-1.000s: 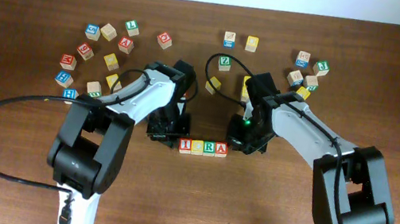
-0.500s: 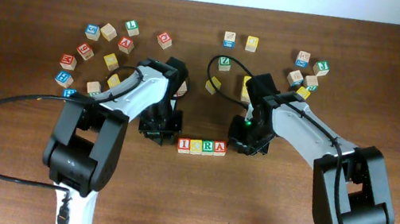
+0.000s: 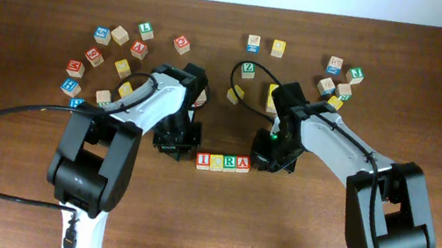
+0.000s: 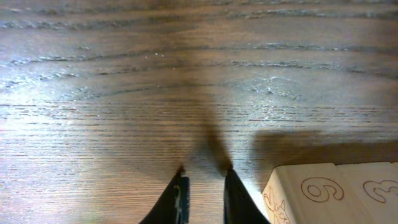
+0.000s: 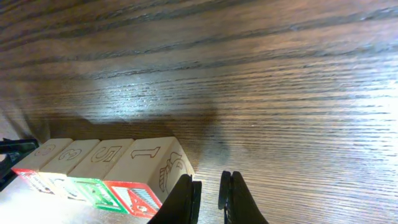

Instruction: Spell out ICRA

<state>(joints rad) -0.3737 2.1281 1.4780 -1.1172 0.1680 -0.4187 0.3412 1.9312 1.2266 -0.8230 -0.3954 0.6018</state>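
Overhead, the ICRA row [image 3: 224, 162] of four small wooden cubes sits touching on the table [image 3: 291, 242], between the left gripper [image 3: 175, 145] and the right gripper [image 3: 267, 161]. They are probably light and rigid, best pinched across opposite flat sides. Tops read I, C, R, A, the right wrist view shows engraved 1, 5, 3, and both grippers' fingers are nearly together, empty.

cube row [image 5: 102, 169]: four, touching | end effector [image 5: 208, 182]: closed, empty, just beside

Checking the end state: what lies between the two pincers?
The ICRA row lies between the left pincer and right pincer, seen overhead.
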